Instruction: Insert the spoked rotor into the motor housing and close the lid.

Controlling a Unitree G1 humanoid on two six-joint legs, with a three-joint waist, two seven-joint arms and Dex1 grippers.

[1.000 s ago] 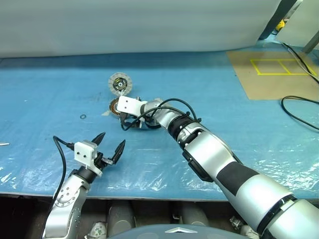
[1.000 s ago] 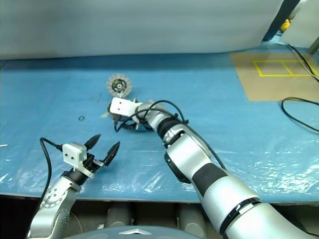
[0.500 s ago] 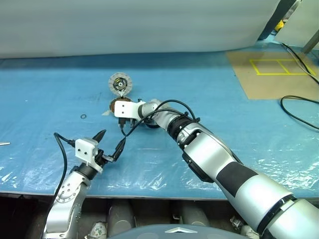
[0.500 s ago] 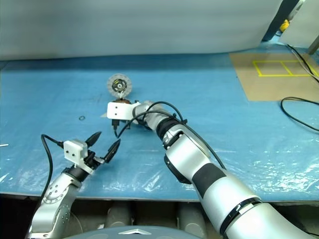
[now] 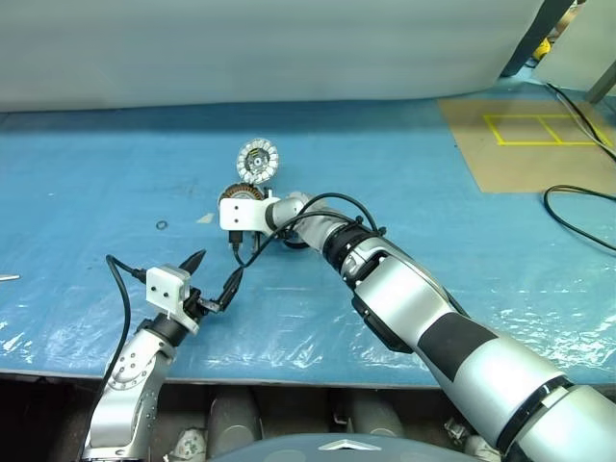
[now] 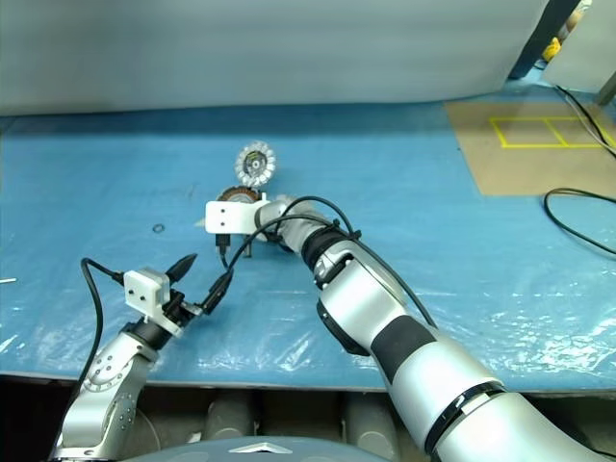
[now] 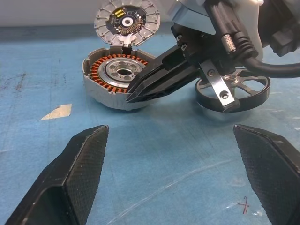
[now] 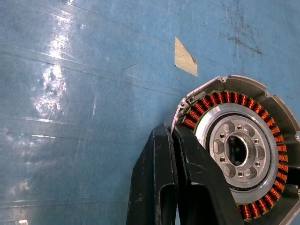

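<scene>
The motor housing [image 7: 101,84] rests on the blue table cover, its copper windings [image 8: 220,101] facing up. The lid [image 5: 257,160] stands upright at the housing's far edge, showing its white segmented face [image 7: 140,21]. My right gripper [image 7: 132,96] is shut, nothing visible between its fingers, with the tips [image 8: 171,133] against the housing's outer rim. Just beyond that gripper, the spoked rotor [image 7: 248,101] lies flat on the table beside the housing. My left gripper [image 5: 214,277] hovers open, nearer the table's front edge and apart from the parts, with its fingers [image 7: 84,159] spread wide.
A scrap of pale tape [image 7: 56,111] lies on the cover close to the housing, and a small dark ring [image 5: 161,226] farther left. A brown sheet marked with yellow tape [image 5: 520,144] and a black cable [image 5: 577,207] sit at the far right. A white wall runs along the back.
My right gripper has gone from open to shut beside the housing. The lid now stands farther right, and the housing has shifted a little. The left arm stayed put.
</scene>
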